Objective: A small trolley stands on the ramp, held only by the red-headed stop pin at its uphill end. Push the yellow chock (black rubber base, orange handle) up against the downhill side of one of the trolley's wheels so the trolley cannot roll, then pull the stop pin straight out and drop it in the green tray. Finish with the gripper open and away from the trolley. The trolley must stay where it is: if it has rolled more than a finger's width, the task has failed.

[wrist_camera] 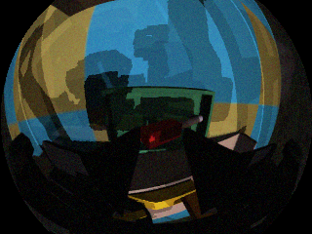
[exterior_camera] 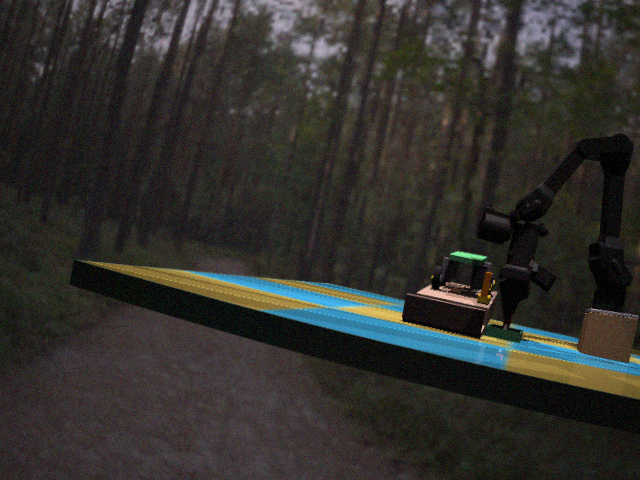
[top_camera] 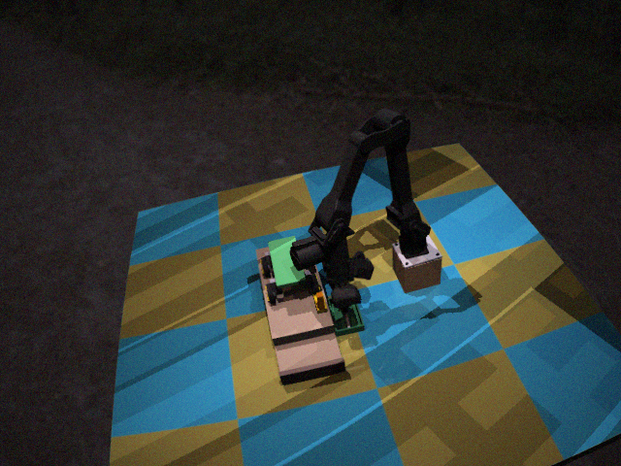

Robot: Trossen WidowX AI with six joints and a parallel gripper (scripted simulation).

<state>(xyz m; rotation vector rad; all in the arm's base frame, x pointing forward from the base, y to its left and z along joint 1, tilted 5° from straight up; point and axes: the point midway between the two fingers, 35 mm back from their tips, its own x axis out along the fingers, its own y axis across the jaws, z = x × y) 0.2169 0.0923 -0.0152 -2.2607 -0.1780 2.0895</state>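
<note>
The green-topped trolley (top_camera: 284, 263) (exterior_camera: 467, 256) stands on the upper part of the ramp (top_camera: 298, 320) (exterior_camera: 447, 315). The yellow chock (top_camera: 319, 302) (exterior_camera: 484, 289) stands with its orange handle up at the downhill side of the near right wheel; it looks close against it, but a small gap cannot be ruled out. My gripper (exterior_camera: 508, 324) (wrist_camera: 162, 132) points down, low over the green tray (top_camera: 358, 328) (exterior_camera: 504, 333) (wrist_camera: 161, 91), with its fingers parted. The red-headed stop pin (wrist_camera: 168, 133) lies tilted between and below the open fingers, its pale shaft toward the tray's right side.
The ramp's side stands right beside the tray, and the trolley and chock are close to my wrist and forearm. The arm's base block (top_camera: 420, 277) (exterior_camera: 607, 335) stands to the right. The ramp has a lower step at its front end.
</note>
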